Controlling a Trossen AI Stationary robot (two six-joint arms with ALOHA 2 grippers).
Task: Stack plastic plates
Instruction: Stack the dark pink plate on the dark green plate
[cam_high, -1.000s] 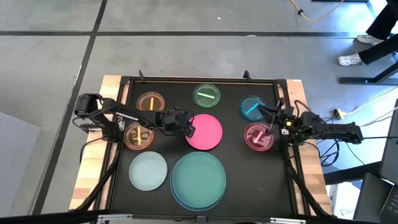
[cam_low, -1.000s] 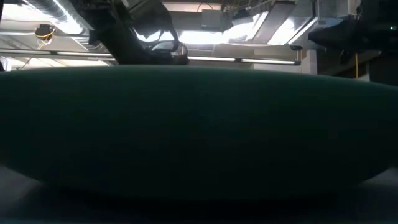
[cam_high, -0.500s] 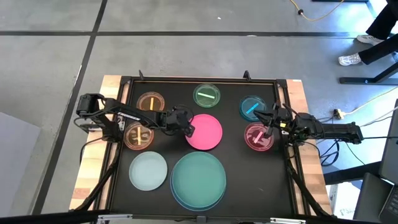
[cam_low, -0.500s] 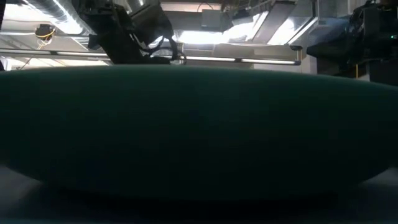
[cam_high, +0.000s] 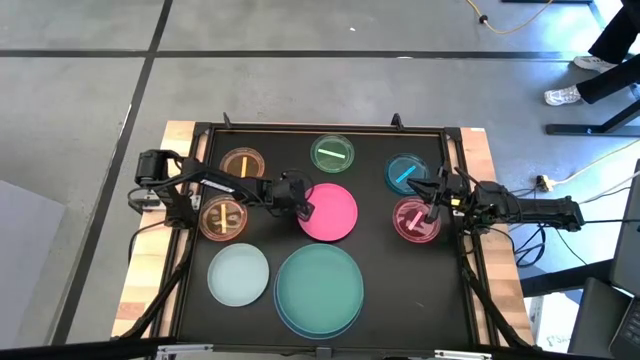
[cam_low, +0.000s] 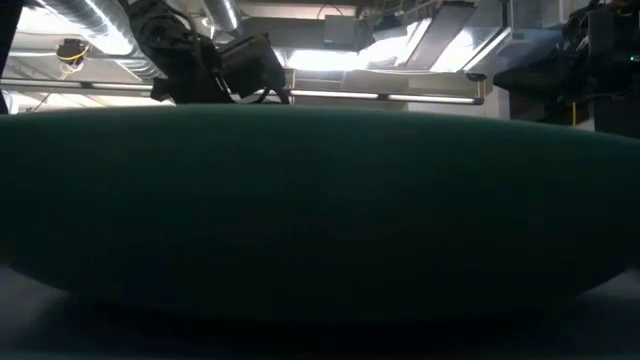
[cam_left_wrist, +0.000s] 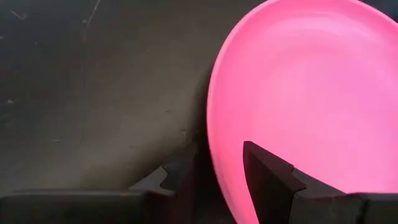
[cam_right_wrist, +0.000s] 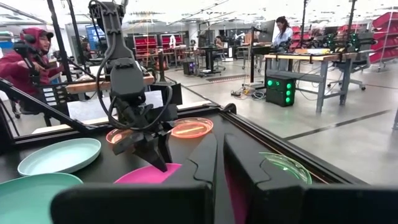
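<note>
Plates spread on the dark counter (cam_high: 380, 300), both pincers at rims.
High view: left pincer (cam_high: 303, 207) straddles the medium pink plate (cam_high: 330, 212) edge; right pincer (cam_high: 432, 205) over the small pink plate (cam_high: 413, 221). Left wrist view: fingers (cam_left_wrist: 267, 174) parted around pink rim. Right wrist view: fingers nearly closed.

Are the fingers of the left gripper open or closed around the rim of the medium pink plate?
Open. In the left wrist view the left gripper straddles the edge of the round pink plastic plate, with a visible gap on either side of the rim.
</note>
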